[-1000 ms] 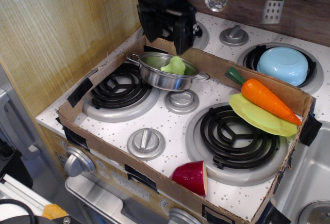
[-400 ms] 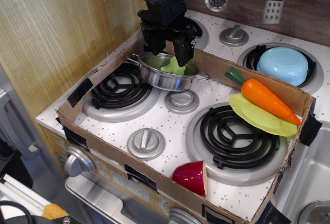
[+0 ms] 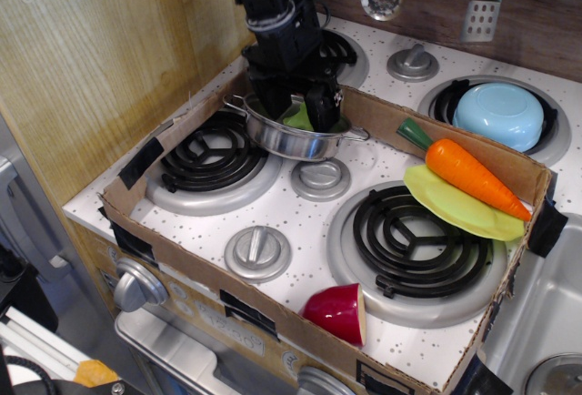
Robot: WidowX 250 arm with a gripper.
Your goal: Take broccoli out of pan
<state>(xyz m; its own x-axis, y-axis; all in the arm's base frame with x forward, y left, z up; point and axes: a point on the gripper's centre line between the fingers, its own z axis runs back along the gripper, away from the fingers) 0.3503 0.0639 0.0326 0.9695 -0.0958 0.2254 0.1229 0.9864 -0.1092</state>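
We are reaching our black gripper (image 3: 298, 108) down into the shiny pan (image 3: 293, 137) at the back of the stove. Its fingers are standing apart on both sides of the green broccoli (image 3: 298, 118), which is sitting inside the pan

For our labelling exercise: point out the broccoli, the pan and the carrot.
broccoli (image 3: 297, 118): overhead camera view, on the green sliver showing between the gripper fingers.
pan (image 3: 289, 144): same view, on its shiny outer wall.
carrot (image 3: 473, 177): same view, on its orange body.
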